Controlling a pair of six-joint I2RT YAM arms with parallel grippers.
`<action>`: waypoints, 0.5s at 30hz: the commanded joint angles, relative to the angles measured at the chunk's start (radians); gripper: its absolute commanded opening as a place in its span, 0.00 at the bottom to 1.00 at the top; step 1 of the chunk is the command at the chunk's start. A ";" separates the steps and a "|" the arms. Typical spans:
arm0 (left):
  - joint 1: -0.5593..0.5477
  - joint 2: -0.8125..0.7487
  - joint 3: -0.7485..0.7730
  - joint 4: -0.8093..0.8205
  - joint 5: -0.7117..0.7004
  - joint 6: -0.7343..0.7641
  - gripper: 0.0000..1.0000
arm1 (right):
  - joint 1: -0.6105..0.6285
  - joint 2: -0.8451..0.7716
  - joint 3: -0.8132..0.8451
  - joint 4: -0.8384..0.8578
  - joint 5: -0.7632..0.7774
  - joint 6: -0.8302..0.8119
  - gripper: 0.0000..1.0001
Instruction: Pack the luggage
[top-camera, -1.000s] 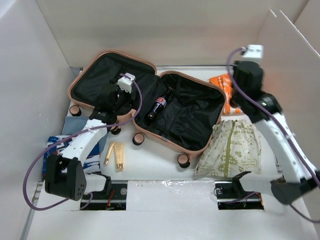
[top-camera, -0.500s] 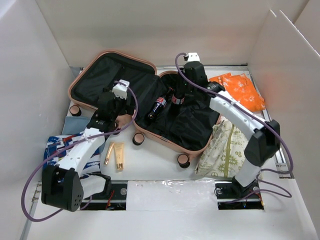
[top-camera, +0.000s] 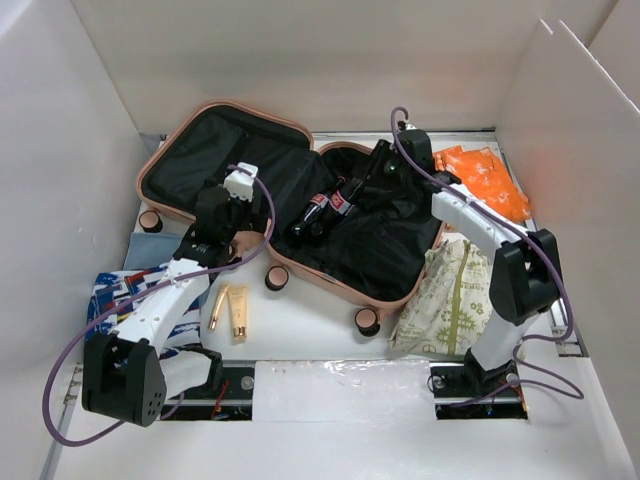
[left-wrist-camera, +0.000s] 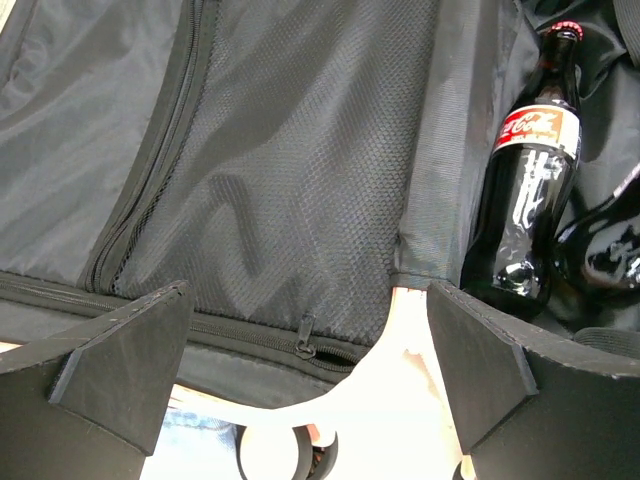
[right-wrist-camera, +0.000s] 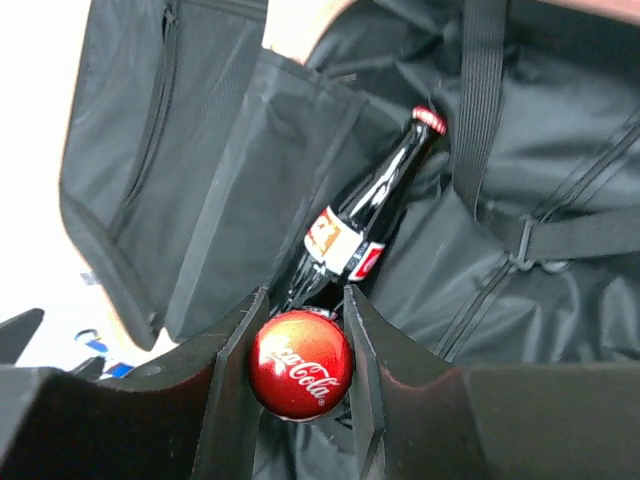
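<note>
Where the salmon-pink luggage (top-camera: 250, 108) lies opened flat on the white tabletop (top-camera: 320, 340), its right half holds one cola bottle (right-wrist-camera: 365, 225), which lies on the black fabric lining beside the hinge with its red cap toward the luggage's far rim. A second cola bottle (right-wrist-camera: 300, 363), dark glass with a red cap, sits over that same half, just beside the first. The luggage's left half is lined with a black mesh pocket (left-wrist-camera: 300, 170) closed by a zip. Its shell is hard and round-cornered, with small black wheels (top-camera: 277, 277) along its near side. The right hand (right-wrist-camera: 305, 300) is clamped on the second bottle's cap end. The left hand (left-wrist-camera: 307, 295) hovers over the near edge of the luggage's left half, fingers spread wide, holding nothing
</note>
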 joint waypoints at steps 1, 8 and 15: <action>-0.004 -0.023 -0.001 0.034 -0.008 0.009 1.00 | -0.026 0.019 -0.016 0.097 -0.181 0.080 0.00; -0.004 -0.004 0.021 0.025 0.012 0.009 1.00 | -0.110 0.181 0.073 -0.016 -0.401 -0.041 0.00; -0.004 0.005 0.021 0.025 0.012 0.019 1.00 | -0.110 0.330 0.183 -0.093 -0.382 -0.099 0.00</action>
